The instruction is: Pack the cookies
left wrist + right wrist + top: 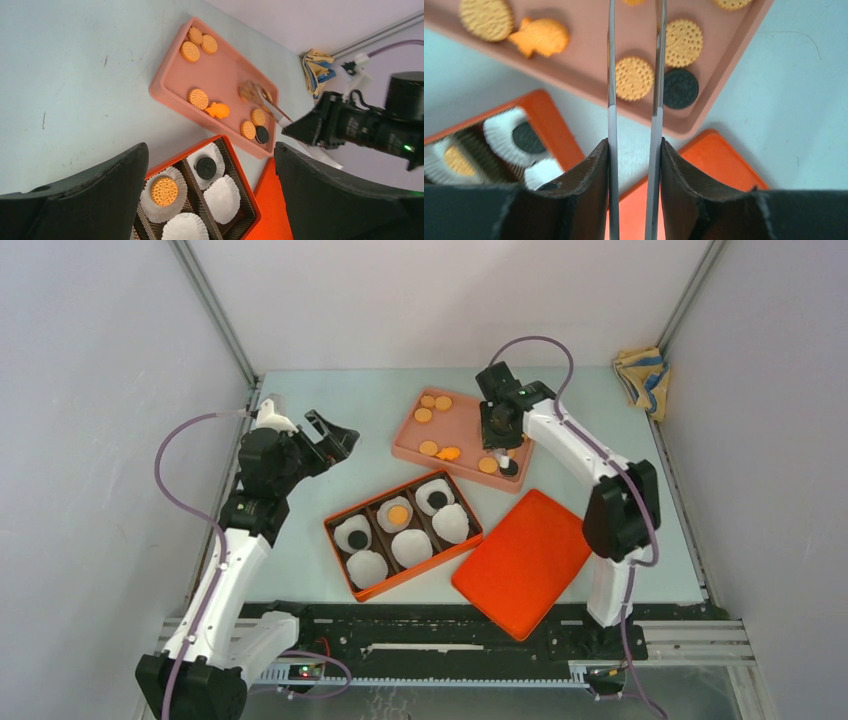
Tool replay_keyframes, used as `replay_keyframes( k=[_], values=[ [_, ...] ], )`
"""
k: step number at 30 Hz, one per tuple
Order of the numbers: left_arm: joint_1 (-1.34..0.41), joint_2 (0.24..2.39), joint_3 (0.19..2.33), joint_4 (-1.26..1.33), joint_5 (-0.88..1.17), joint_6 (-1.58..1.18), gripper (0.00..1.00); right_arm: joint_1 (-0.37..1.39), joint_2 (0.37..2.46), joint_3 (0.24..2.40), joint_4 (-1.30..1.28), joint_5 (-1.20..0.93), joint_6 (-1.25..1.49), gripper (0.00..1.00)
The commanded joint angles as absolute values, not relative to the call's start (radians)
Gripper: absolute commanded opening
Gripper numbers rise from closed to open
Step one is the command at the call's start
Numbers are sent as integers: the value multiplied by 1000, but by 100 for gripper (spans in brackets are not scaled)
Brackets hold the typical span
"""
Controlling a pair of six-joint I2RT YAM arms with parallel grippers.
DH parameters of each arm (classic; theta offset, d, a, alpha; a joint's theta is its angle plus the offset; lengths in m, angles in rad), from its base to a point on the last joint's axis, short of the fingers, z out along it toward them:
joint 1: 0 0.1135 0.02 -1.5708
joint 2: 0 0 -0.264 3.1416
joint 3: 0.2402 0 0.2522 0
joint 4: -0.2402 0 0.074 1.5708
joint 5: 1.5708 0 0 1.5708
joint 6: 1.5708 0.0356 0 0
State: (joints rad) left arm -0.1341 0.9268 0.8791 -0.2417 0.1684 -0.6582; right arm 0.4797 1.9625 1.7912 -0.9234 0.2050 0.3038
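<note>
Several orange cookies and one black cookie lie in a pink tray. My right gripper hangs over the tray's right end, shut on metal tongs. The tong blades run up out of the right wrist view, with an orange cookie seen between them below. In the left wrist view the tongs end at a blurred brownish cookie. An orange box holds white paper cups; one has an orange cookie, two have black cookies. My left gripper is open, left of the tray.
An orange lid lies at the near right, touching the box's corner. A folded cloth sits in the far right corner. A fish-shaped orange biscuit lies in the tray. White walls enclose the table.
</note>
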Motion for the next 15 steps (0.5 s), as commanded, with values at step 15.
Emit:
replay_keyframes(
  k=[15],
  values=[
    [-123,890,945,-270,132,-661,100,887,1431,1503,-891,-41,255,21]
  ],
)
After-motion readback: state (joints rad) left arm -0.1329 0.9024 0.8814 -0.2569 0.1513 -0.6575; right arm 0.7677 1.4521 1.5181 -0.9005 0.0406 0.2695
